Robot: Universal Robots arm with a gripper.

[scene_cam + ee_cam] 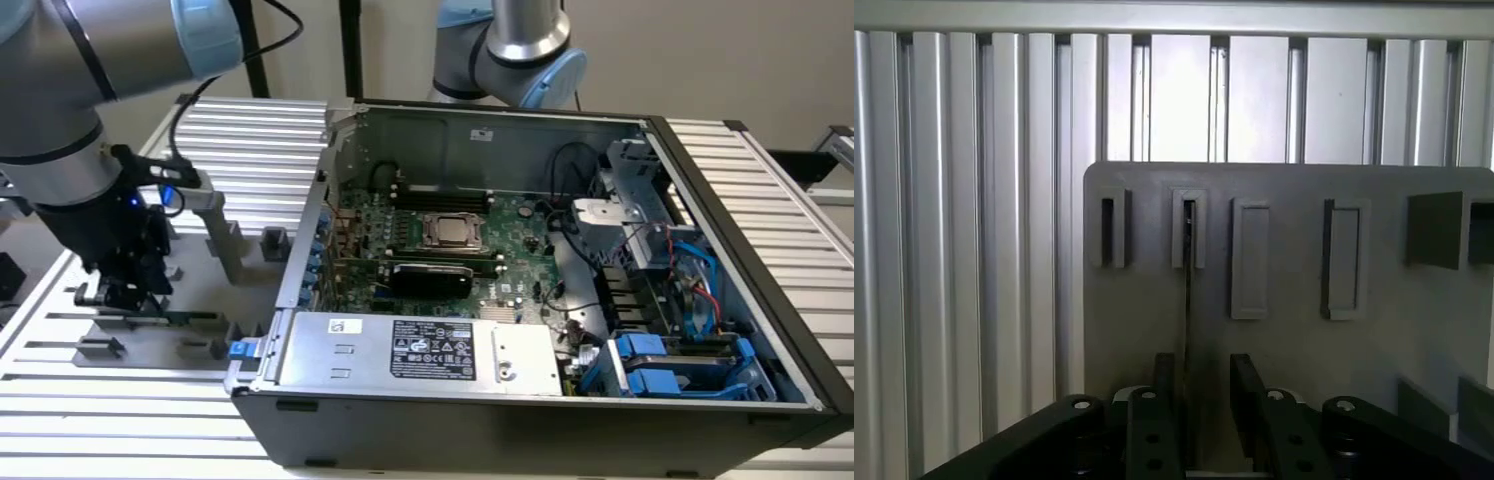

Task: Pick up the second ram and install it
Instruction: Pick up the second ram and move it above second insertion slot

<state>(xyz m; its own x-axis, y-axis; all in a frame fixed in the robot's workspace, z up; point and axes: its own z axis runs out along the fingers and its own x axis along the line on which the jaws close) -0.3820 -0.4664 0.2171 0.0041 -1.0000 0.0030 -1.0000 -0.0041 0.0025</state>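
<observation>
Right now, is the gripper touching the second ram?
Cannot tell. Wrist view: the second ram stands edge-on between the gripper's open fingers; gap on one side, other side unclear.

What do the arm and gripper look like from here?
The arm is silver-grey tubing with light blue joint caps; a black cable runs along it and a small blue light glows at the wrist. The gripper is black, with two flat black fingers on linkages with round bolt heads.

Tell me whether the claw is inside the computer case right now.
No, the claw hangs over the gray holder plate on the slatted table, outside the computer case.
</observation>
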